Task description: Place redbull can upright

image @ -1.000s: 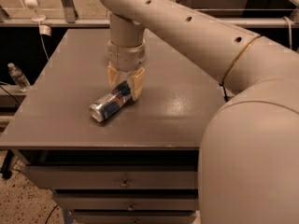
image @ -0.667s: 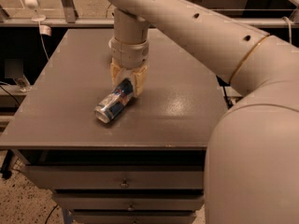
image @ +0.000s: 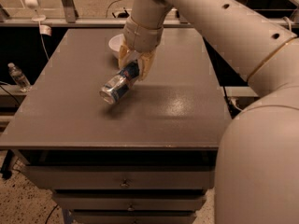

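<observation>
The redbull can is a slim blue and silver can. It is held tilted, its silver end pointing down-left, lifted above the grey table top; its shadow falls on the table below it. My gripper is shut on the can's upper end, its yellowish fingers on either side of it. The gripper hangs over the middle-left of the table, just in front of a white bowl.
A white bowl stands at the back of the table, partly hidden behind the gripper. A water bottle lies beyond the table's left edge. Drawers are under the front edge. My large arm fills the right side.
The can lay on the table with the gripper on it; it is now lifted off the surface and tilted, and the white bowl has come into view behind the gripper.
</observation>
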`<state>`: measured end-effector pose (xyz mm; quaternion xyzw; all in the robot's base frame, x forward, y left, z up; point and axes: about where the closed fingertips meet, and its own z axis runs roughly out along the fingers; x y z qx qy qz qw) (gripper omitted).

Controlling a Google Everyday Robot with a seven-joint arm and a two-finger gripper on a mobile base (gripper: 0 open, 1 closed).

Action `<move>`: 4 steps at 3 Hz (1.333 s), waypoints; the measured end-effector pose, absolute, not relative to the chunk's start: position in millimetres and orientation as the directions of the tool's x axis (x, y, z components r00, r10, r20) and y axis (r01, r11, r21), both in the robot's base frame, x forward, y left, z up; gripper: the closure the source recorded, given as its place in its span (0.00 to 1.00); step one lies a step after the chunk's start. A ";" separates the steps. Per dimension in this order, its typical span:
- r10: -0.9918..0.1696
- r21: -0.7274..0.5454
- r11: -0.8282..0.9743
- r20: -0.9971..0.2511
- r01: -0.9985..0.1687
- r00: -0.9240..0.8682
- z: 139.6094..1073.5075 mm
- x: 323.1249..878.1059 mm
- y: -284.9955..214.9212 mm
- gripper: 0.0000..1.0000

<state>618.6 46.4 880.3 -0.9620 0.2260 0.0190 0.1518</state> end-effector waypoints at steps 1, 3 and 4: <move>-0.444 -0.390 -0.815 -0.052 -0.428 0.894 898.2 637.8 35.4 1.00; -0.451 -0.425 -0.804 -0.022 -0.416 0.892 900.9 649.7 41.7 1.00; -0.407 -0.363 -0.861 0.072 -0.356 0.911 910.5 652.7 36.1 1.00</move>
